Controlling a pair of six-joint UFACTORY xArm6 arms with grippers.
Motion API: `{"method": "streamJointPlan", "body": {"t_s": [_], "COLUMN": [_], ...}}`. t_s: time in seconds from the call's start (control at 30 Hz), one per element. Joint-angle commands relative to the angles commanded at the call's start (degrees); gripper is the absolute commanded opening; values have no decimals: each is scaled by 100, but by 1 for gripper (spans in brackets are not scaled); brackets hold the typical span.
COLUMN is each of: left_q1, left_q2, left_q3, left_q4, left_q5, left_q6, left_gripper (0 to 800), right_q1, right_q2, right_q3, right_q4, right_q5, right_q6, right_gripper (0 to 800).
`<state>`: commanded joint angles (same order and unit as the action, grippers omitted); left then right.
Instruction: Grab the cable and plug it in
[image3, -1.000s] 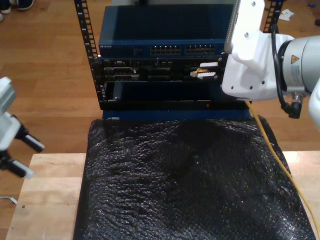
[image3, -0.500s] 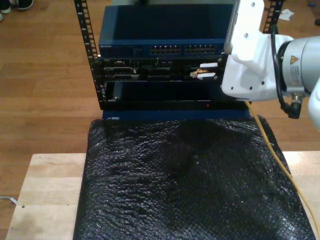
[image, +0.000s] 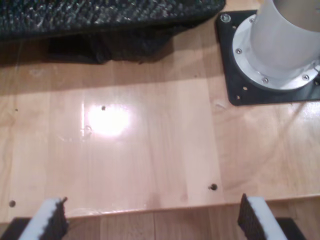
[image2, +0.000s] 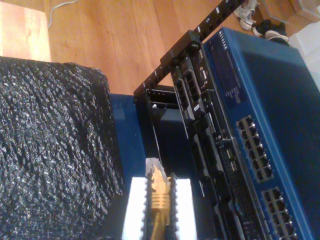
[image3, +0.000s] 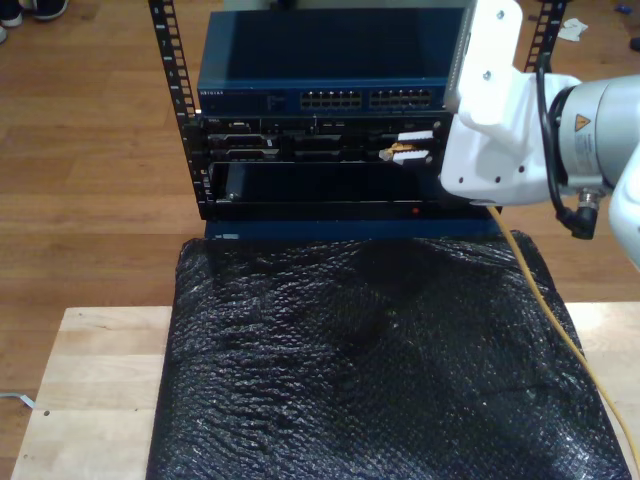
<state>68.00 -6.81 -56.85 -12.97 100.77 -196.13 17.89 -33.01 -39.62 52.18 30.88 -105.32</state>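
Two grippers catalogued. Item one: my second gripper (image2: 159, 207), white-padded jaws pinched narrowly on the long thin yellow-orange network cable (image3: 545, 300), gripping just behind its small clear plastic plug (image2: 154, 172), which projected forward of the pads toward the rack. In the exterior view this gripper (image3: 412, 150) was at the black equipment row below the blue rack-mounted network switch (image3: 320, 60), toward the exterior view's right, with the cable trailing down over the crinkled black plastic sheet (image3: 370, 370) to that view's lower right corner.

Item two: my first gripper (image: 150, 220), jaws spread wide and holding nothing, faced bare pale wooden tabletop (image: 150, 140) near a grey cylindrical arm base on a black mounting plate (image: 280, 45).

Step in hand, as judged: seating the plug in a port. Whether the plug had already met a socket could not be told. Handling notes: keep the plug square to the port face, latch tab correctly oriented; advance straight and slowly along the plug's axis; hold the grip close behind the plug so it does not pivot; leave slack in the trailing cable so it does not tug the plug sideways.
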Motion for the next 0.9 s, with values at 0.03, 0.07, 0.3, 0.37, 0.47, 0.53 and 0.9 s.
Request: {"method": "streamJointPlan", "body": {"t_s": [0.03, 0.07, 0.3, 0.37, 0.47, 0.53, 0.9], "left_q1": [105, 211, 475, 510, 721, 888, 1178], "left_q2": [-9, -35, -607, -774, -826, -826, -1020], "left_q3": [79, 176, 1037, 1284, 1574, 1732, 2629], "left_q4": [53, 105, 527, 686, 862, 932, 1152], "left_q5": [0, 0, -26, -35, -97, -193, -1002], "left_q6": [114, 220, 835, 932, 993, 1090, 1442], "left_gripper": [798, 798, 798, 798, 798, 798, 798], "right_q1": [0, 0, 0, 0, 0, 0, 0], "right_q2": [0, 0, 9, 9, 9, 9, 114], "right_q3": [0, 0, 0, 0, 0, 0, 0], "right_q4": [0, 0, 9, 9, 0, 0, 0], "right_q5": [0, 0, 0, 0, 9, 9, 0], "right_q6": [0, 0, 0, 0, 0, 0, 0], "right_gripper": [0, 0, 0, 0, 0, 0, 0]}}
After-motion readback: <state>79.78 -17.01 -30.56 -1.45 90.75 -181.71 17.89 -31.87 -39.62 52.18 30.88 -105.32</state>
